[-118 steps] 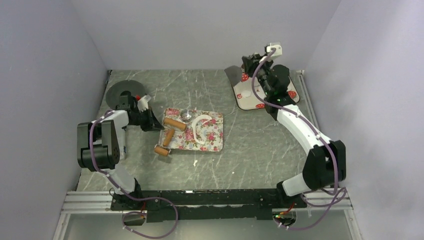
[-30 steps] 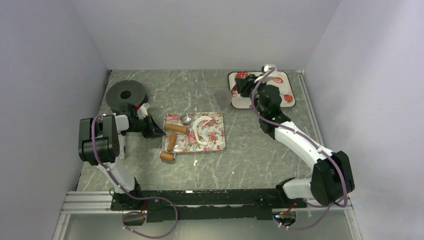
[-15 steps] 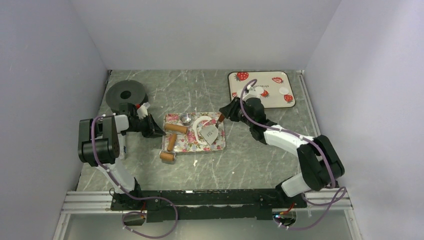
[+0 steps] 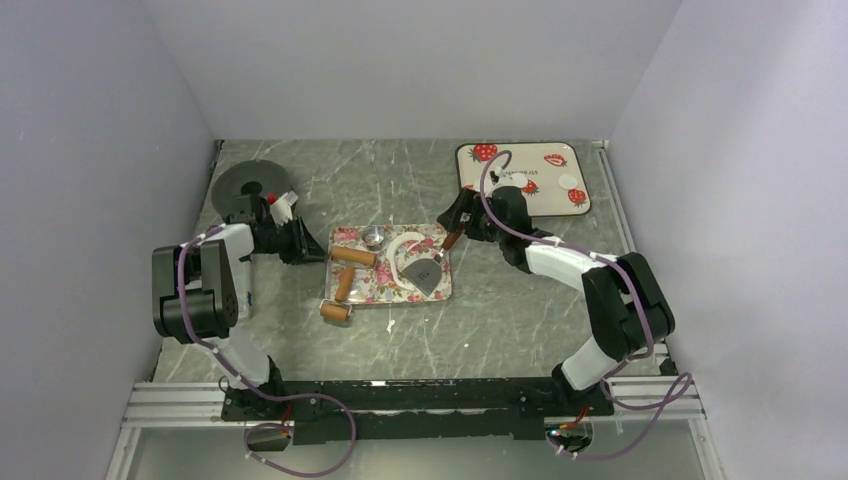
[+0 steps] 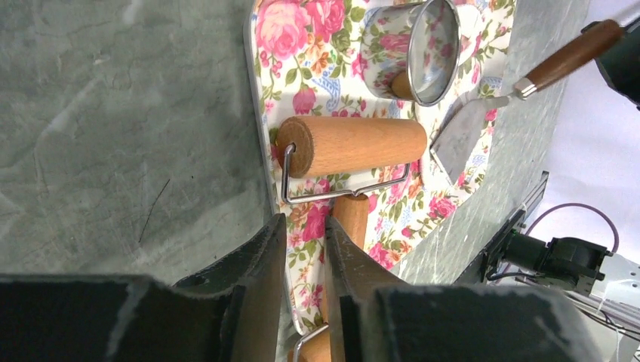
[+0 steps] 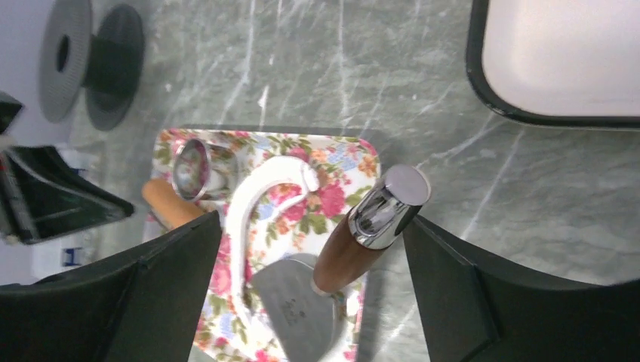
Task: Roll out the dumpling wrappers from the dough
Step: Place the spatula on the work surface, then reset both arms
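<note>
Spread wide, the right end effector (image 6: 313,222) hangs over the 2 o'clock corner of the floral tray (image 4: 375,290), with the wooden handle of the spatula (image 6: 355,241) between its fingers and touching neither. The left end effector (image 5: 303,226) sits at that tray's 9 o'clock edge, its fingers parted by a slim gap with nothing in it. Everything rests on the grey marbled worktop (image 4: 500,330). The strawberry tray (image 4: 515,152) lies at 1 o'clock, the floral tray in the middle, and a black spool (image 4: 250,185) at 10 o'clock. A double-ended wooden roller (image 5: 351,145) lies along the floral tray's 9 o'clock side, its near end out on the worktop. The spatula's metal blade rests at 4 o'clock. A curved white dough strip (image 6: 235,234) arcs through the tray's middle, and a metal ring cutter (image 5: 392,45) sits at 12 o'clock. One dumpling wrapper (image 4: 572,181), a flat white disc, lies near the strawberry tray's 3 o'clock edge. A white scrap (image 4: 391,325) lies just off the floral tray's 6 o'clock edge.
</note>
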{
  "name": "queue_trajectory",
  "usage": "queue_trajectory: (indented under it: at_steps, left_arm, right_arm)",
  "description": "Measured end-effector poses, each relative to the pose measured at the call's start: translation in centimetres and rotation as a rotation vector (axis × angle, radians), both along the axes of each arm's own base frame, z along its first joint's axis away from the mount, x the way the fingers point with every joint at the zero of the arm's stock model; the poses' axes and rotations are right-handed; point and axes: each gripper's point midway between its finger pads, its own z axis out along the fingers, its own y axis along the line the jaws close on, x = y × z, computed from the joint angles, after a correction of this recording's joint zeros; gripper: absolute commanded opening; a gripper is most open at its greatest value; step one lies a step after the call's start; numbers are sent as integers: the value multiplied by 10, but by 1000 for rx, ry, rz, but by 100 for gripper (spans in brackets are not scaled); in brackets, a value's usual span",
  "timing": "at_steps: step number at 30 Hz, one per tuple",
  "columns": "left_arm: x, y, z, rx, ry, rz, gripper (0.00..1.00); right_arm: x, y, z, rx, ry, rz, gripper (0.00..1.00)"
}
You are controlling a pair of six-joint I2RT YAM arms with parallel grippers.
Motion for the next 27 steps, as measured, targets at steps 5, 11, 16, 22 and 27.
queue_trajectory:
  at_steps: [5, 11, 16, 22, 27]
  left_arm:
    - [3, 1, 6, 12, -24, -12, 47]
    - [7, 9, 22, 79, -97, -29, 99]
    - [25, 26, 49, 213, -238, -43, 100]
    - [39, 55, 96, 452, -508, -11, 100]
    - [46, 74, 95, 574, -615, 54, 99]
  right_arm:
    - [3, -13, -5, -85, 7, -25, 100]
    - [8, -39, 27, -218, -93, -76, 100]
    - [9, -81, 75, -362, -245, -159, 100]
    - [-12, -233, 75, -443, -273, -531, 100]
    - [-72, -296, -11, -535, -107, -713, 100]
